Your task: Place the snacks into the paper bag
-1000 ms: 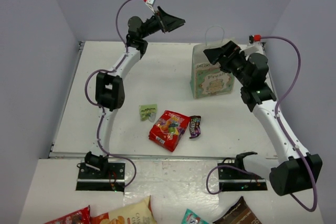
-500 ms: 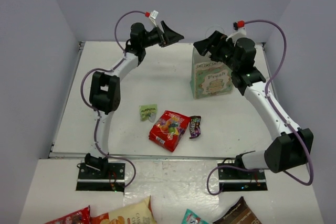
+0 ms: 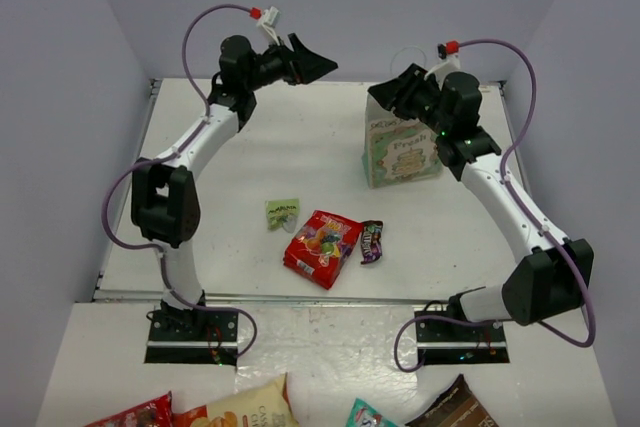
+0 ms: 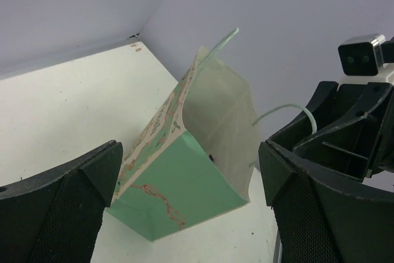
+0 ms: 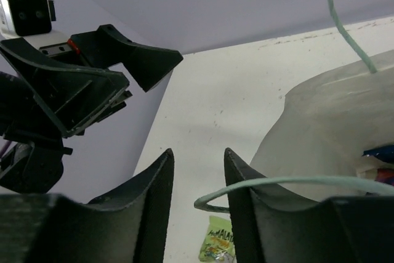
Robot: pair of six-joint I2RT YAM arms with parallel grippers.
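upright paper bag point(image 3: 402, 152) (mint panel), red candy bag point(image 3: 322, 247), green packet point(image 3: 282, 213), dark packet point(image 3: 371, 242) flat nearby

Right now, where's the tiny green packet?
Top view: the tiny green packet lies on the white table, left of centre, just left of the red candy bag and nearer the arm bases than the cream paper gift bag.

Robot lab test cell. Bare lavender walls point(image 3: 60, 97) box in a white desk point(image 3: 300, 137) behind and on both sides of the jaws. Left arm point(image 3: 200, 137) and right arm point(image 3: 510, 207) are bolted to metal plates point(image 3: 190, 337) at the near edge. Purple cables point(image 3: 212, 8) loop behind the jaws, and a wrist camera point(image 4: 361, 58) sits above them.
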